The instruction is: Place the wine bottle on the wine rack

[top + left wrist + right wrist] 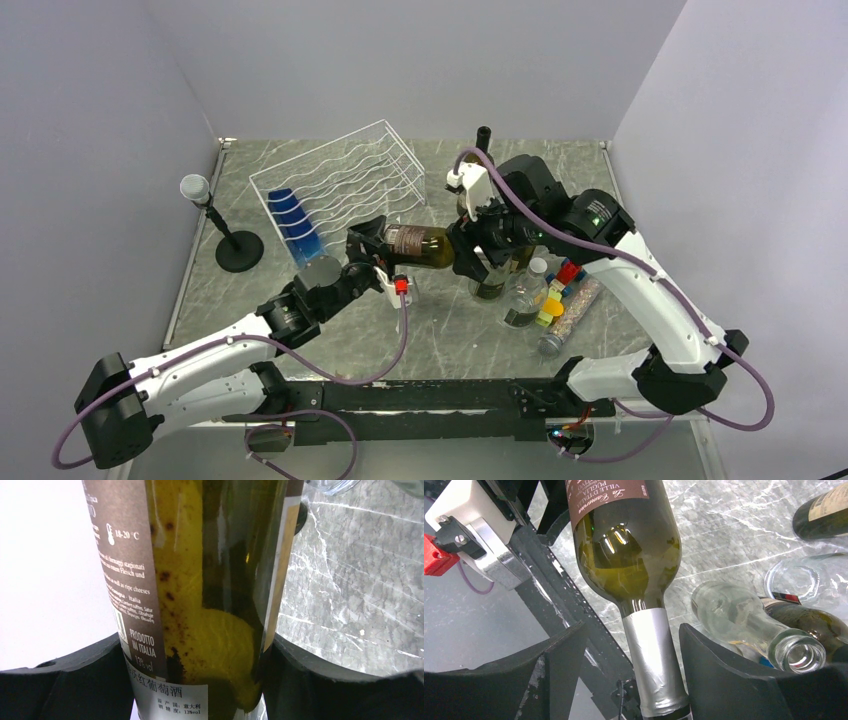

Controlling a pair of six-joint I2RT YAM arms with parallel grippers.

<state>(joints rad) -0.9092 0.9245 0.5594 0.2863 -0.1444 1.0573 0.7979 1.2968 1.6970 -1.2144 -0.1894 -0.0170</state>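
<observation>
Wine bottle held off the table, lying roughly level between the two arms, just right of the wine rack and not touching it; rack stands tilted at the back left, a blue object in its near end.

Left gripper on the bottle's labelled body; left wrist view shows both black fingers pressed against the glass, so jaws pinching the bottle.

Right gripper at the neck end; right wrist view shows the foil neck between the fingers with a gap on each side, so jaws spread, not gripping.

Loose bottles clustered on the table under the right arm; microphone stand far left.
</observation>
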